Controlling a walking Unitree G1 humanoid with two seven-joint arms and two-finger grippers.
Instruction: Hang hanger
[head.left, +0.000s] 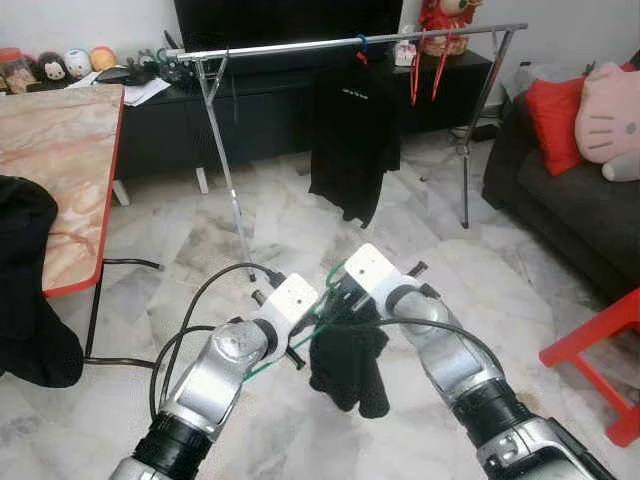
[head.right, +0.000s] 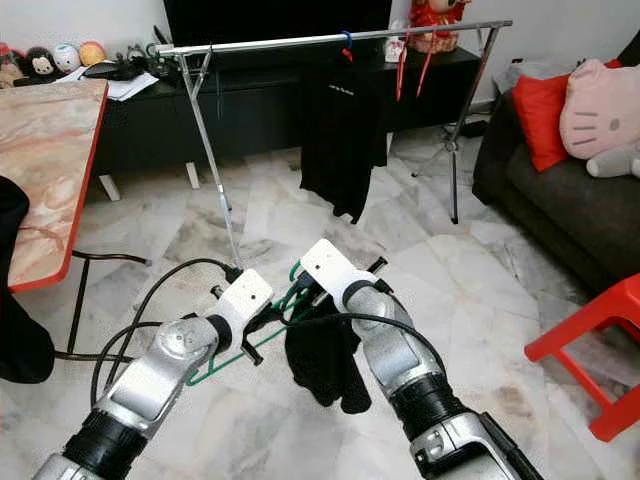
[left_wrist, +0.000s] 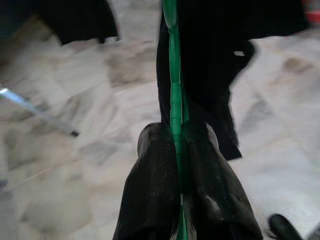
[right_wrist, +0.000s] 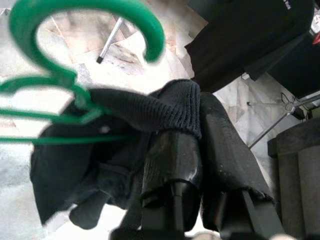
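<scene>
- The green hanger (right_wrist: 75, 95) is held low in front of the robot, over the marble floor (head.left: 300, 240) and well short of the drying rack rail (head.left: 300, 44).
- The left gripper (left_wrist: 180, 165) has its jaws pressed together on the hanger's thin green bar.
- The right gripper (right_wrist: 200, 150) pinches a fold of the black knitted garment (head.right: 320, 365) draped on the hanger, close under the hook (the hook itself is free).
- Risk, as I judge it: the garment hangs bunched to one side and could slide off as the arms lift.
- The thin bar could twist in the left jaws, so the hook might miss the rail.
- A black shirt (head.left: 352, 140) already hangs on the rail; snagging is possible.
</scene>
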